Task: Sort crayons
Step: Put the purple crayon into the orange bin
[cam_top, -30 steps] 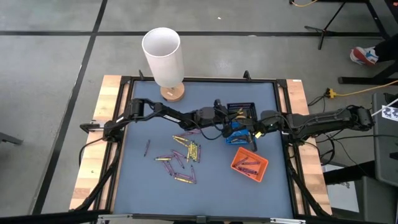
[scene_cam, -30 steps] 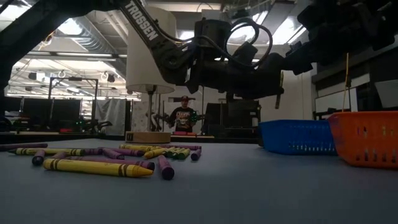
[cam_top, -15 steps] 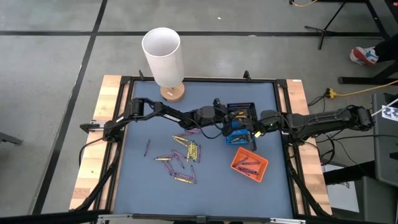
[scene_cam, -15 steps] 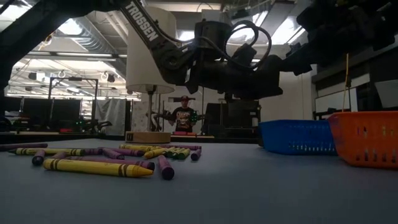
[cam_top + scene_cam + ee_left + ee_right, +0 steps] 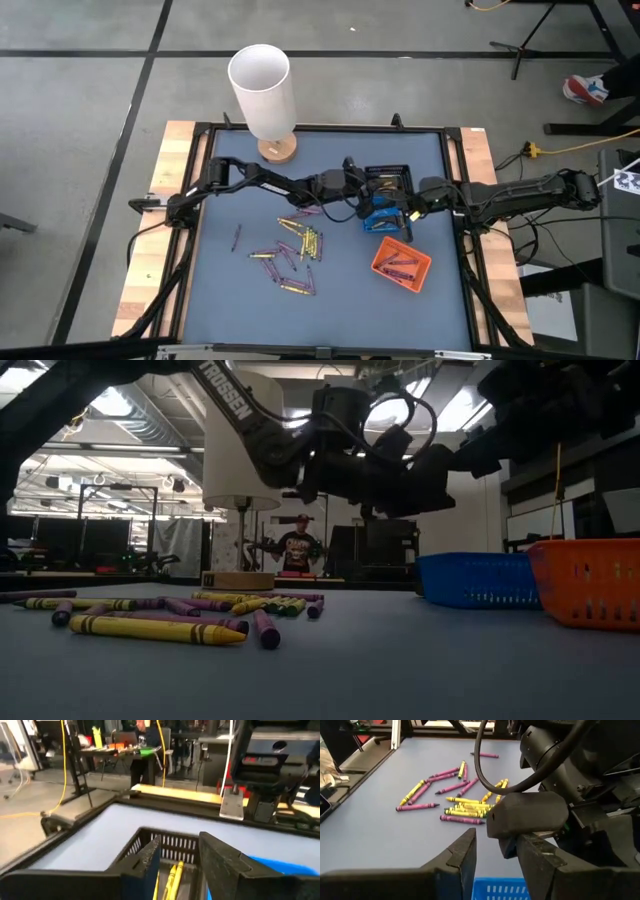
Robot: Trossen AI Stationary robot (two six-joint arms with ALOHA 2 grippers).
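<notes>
A: Where are the crayons (image 5: 295, 250)?

B: Most lie loose on the blue surface (image 5: 230, 290), a scatter of yellow and purple sticks left of centre in the high view. One purple crayon (image 5: 237, 237) sits apart, further left. In the low view they spread along the left of the frame, a long yellow crayon (image 5: 155, 629) nearest the camera.

A: Any already in trays?

B: Yes. The left wrist view shows two yellow ones (image 5: 171, 879) inside the black tray (image 5: 131, 851). The orange tray (image 5: 402, 263), lower right of centre in the high view, holds a few dark ones.

A: And the left end effector (image 5: 180, 865)?

B: It hangs over the black tray at the centre of the high view, fingers apart, nothing between them.

A: The right end effector (image 5: 495, 857)?

B: Just right of centre, above the blue tray (image 5: 383, 215). Its fingers are apart too, holding nothing.
</notes>
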